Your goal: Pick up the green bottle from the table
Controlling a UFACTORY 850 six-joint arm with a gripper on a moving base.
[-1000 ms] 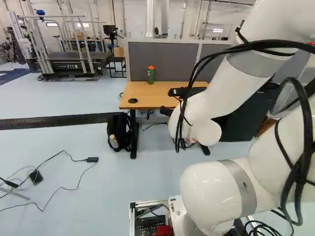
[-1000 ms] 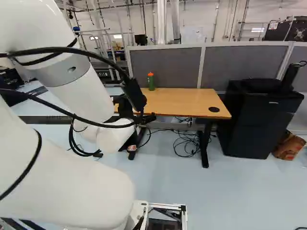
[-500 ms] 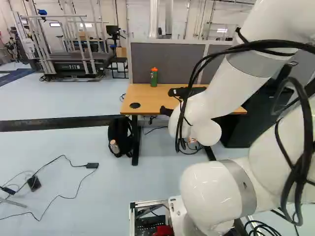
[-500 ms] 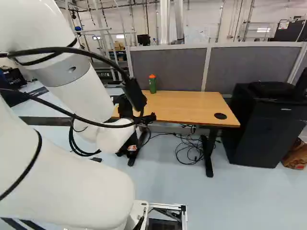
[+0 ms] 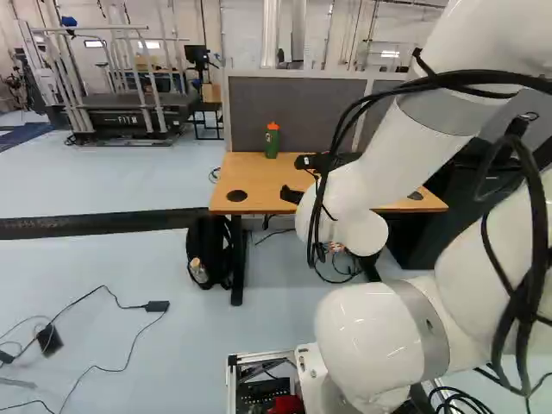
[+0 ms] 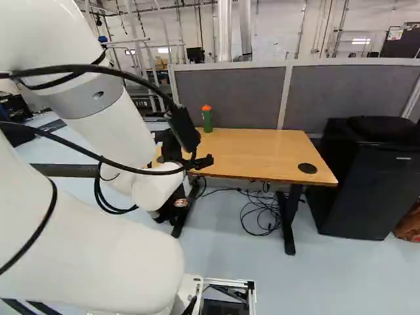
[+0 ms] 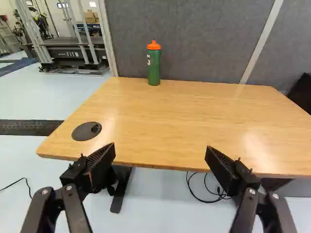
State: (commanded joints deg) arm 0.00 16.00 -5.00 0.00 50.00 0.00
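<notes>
Table [image 7: 209, 116]: a wooden top is being backed by a grey partition [image 7: 194, 43], perhaps so that things are being kept from slipping off behind.
Green bottle [image 7: 154, 68]: being stood upright near the table's far edge, just before the partition; a grasp from the side is probably being favoured by that stance.
Gripper [image 7: 160, 151]: being held wide, with nothing gripped, apparently so that room is being left for the bottle's body.
Arm [image 5: 410, 151]: being kept short of the bottle, so further approach is seemingly being called for; partition contact is being risked by any overreach.
</notes>
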